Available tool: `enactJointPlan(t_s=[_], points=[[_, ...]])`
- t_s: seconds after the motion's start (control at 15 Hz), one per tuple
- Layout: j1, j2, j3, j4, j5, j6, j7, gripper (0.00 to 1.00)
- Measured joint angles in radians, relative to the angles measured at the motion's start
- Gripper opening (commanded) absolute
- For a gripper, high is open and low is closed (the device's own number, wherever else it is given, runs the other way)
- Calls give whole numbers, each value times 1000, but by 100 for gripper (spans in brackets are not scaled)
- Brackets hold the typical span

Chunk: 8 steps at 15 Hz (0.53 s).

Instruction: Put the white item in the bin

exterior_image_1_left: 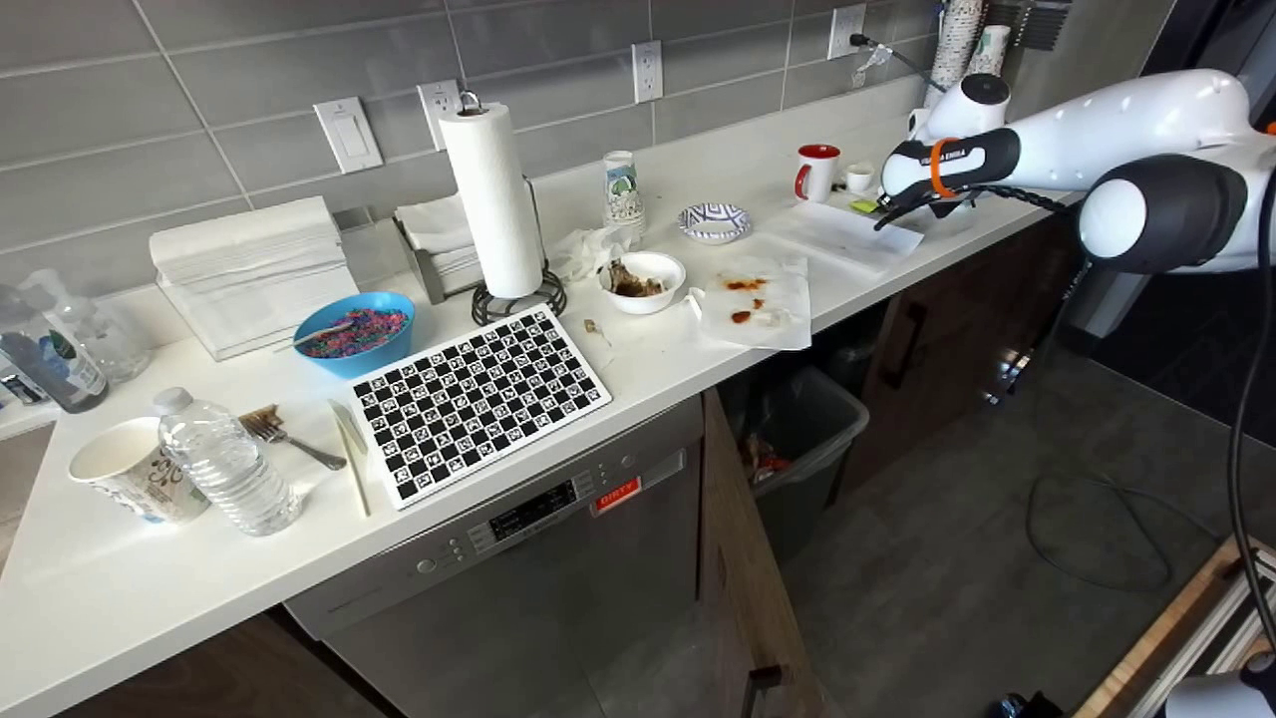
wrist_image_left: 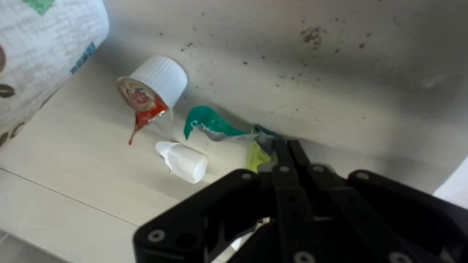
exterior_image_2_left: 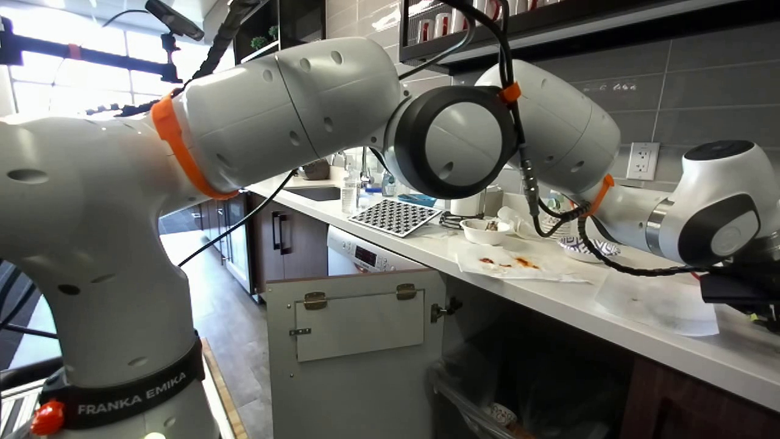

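Several white things show, and I cannot tell which is the white item. In the wrist view, a white creamer cup [wrist_image_left: 162,78] with a torn lid and a smaller white tub [wrist_image_left: 186,164] lie on the white surface. A white paper sheet [exterior_image_1_left: 832,234] lies on the counter, also in an exterior view [exterior_image_2_left: 658,305]. My gripper [wrist_image_left: 288,143] is shut; its fingertips are right beside a torn green wrapper [wrist_image_left: 215,124] and a yellow-green packet [wrist_image_left: 256,159]. In an exterior view the gripper [exterior_image_1_left: 881,221] is low over the sheet's edge. The dark bin [exterior_image_1_left: 842,444] stands under the counter.
A stained paper [exterior_image_1_left: 773,324], a white bowl [exterior_image_1_left: 663,267] of scraps and a patterned bowl [exterior_image_1_left: 714,221] stand on the counter [exterior_image_1_left: 648,364]. A red-white mug [exterior_image_1_left: 817,172] is behind the gripper. The open cabinet door [exterior_image_1_left: 748,558] stands beside the bin.
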Motion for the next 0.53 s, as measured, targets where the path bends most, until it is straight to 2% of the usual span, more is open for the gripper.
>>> enactJointPlan(t_s=[0.4, 0.53], points=[[4, -4, -3, 4, -1, 0, 8, 1], [16, -13, -24, 4, -5, 0, 24, 1]])
